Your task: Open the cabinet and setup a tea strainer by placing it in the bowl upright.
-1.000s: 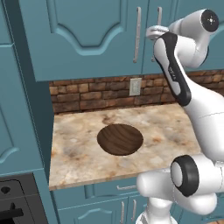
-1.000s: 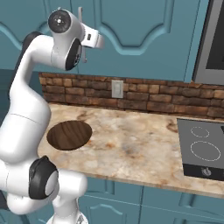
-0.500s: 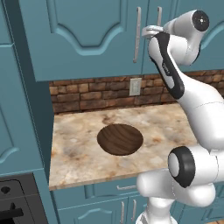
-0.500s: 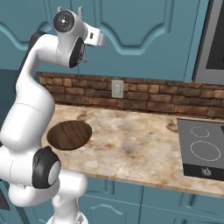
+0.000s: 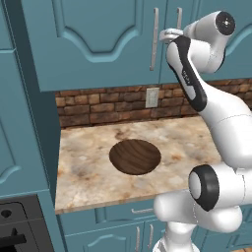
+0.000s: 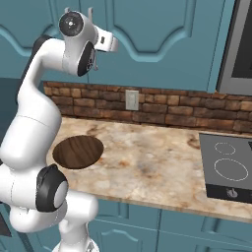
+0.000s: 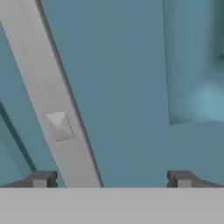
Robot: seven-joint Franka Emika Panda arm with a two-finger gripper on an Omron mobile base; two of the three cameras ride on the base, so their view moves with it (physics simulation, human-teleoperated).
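The cabinet (image 5: 98, 39) hangs closed above the surface (image 5: 192, 140), its two arched doors meeting at a centre seam with a long silver bar handle on each side of it: the left door's handle (image 5: 155, 39) and the right door's handle (image 5: 178, 18). The hand (image 5: 167, 35) is raised to the level of the handles, right at the door fronts near that seam. In the hand view its two dark fingertips (image 7: 41, 178) stand wide apart with nothing between them but a silver handle (image 7: 57, 113) crossing on a slant just inside the left tip, against the flat teal door panel (image 7: 127, 87); contact cannot be told. Below, the bowl (image 5: 135, 156) sits alone toward the left of the marbled surface, well apart from the brick backsplash (image 5: 108, 106) and the wall outlet (image 5: 152, 97), with bare surface all around it. To the right a black cooktop (image 6: 227, 167) lies set into the surface. Compared with a second ago, the hand has crept slightly left toward the handles and the upper arm has lifted; bowl and doors are unchanged.
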